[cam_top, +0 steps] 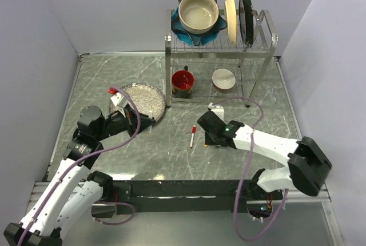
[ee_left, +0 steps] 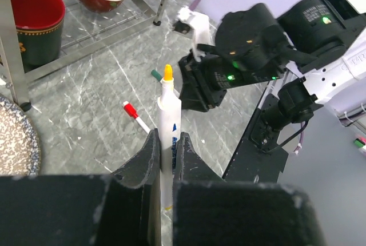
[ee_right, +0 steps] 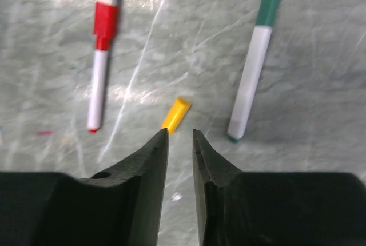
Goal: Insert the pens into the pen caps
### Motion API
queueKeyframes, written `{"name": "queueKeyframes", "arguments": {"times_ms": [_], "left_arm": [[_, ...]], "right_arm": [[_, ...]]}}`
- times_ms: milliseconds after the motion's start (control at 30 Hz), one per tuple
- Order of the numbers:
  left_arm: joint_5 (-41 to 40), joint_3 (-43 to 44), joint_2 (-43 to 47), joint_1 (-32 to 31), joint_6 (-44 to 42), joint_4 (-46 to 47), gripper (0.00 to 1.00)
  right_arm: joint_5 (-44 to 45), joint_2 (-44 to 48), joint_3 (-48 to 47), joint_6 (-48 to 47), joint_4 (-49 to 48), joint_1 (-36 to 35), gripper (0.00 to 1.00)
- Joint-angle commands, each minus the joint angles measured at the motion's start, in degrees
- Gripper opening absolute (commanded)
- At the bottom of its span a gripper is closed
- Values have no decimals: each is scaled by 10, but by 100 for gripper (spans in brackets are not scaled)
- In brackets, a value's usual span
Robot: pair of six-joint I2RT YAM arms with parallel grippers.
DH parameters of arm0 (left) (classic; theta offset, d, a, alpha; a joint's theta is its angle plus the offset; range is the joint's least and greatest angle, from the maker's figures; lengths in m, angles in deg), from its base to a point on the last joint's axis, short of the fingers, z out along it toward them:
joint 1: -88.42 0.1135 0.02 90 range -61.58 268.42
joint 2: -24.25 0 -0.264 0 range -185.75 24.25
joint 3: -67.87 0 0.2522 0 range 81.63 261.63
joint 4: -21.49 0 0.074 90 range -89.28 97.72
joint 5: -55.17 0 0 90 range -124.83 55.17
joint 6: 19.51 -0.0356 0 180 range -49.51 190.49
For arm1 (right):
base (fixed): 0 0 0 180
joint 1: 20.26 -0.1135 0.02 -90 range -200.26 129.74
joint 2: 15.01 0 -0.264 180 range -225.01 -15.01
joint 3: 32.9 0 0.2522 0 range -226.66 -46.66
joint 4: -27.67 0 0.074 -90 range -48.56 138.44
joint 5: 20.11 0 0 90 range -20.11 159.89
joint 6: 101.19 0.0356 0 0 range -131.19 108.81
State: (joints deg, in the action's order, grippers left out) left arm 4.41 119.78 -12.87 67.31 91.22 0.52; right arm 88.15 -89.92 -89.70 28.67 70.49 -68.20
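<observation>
Pen [ee_left: 170, 111] with a yellow tip sits clamped in my left jaws. My right jaws stand slightly apart, empty, a yellow cap [ee_right: 176, 114] on the bench [ee_right: 320, 143] just beyond them.

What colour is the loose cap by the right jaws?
Yellow; the cap shows best in the right wrist view.

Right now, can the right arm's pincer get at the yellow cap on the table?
Probably yes. The yellow cap lies just ahead of the right pincer, whose jaws stand slightly apart. The red pen and green pen lie off to either side, not in between.
</observation>
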Motion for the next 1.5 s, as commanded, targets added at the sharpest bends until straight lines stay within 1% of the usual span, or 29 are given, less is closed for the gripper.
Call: {"name": "queueKeyframes", "arguments": {"times_ms": [0, 67, 100, 233, 267, 300, 433, 500, 567, 667, 833, 900, 1033, 1200, 1467], "left_arm": [[-3, 5, -4, -1, -10, 0, 1], [1, 7, -5, -1, -10, -1, 1], [4, 7, -3, -1, -10, 0, 1], [9, 1, 5, -1, -5, 9, 1], [11, 0, 7, -1, -3, 13, 1], [13, 0, 8, -1, -3, 14, 1], [15, 1, 8, -1, -1, 15, 2], [22, 0, 9, -1, 0, 18, 2], [28, -1, 11, -1, 4, 21, 2], [22, -2, 15, -1, 1, 21, 2], [20, -1, 17, -1, -1, 19, 1], [16, -1, 19, -2, -2, 18, 1], [13, -2, 20, -2, -2, 19, 1], [15, -1, 14, -1, -3, 19, 1], [15, -2, 14, -1, -3, 19, 1]], "right_arm": [[91, -51, -75, -92, 41, 2, 37], [45, -48, -69, -166, 8, 0, 40], [-29, -44, -65, -242, -21, 0, 41], [-52, -23, -72, -324, -22, 2, 45], [-72, -20, -68, -346, -26, 1, 45], [-86, -19, -65, -386, -27, 1, 46], [-103, -30, -66, -455, -15, 4, 48], [-146, -29, -54, -490, -26, 5, 49], [-176, -18, -40, -505, -36, 8, 50], [-181, -13, -33, -518, -49, 17, 50], [-181, -48, -39, -529, -34, 29, 50], [-201, -59, -38, -530, -31, 37, 51], [-209, -78, -40, -532, -33, 43, 52], [-200, -106, -41, -530, -31, 51, 52], [-225, -131, -47, -529, -36, 58, 51]]}}
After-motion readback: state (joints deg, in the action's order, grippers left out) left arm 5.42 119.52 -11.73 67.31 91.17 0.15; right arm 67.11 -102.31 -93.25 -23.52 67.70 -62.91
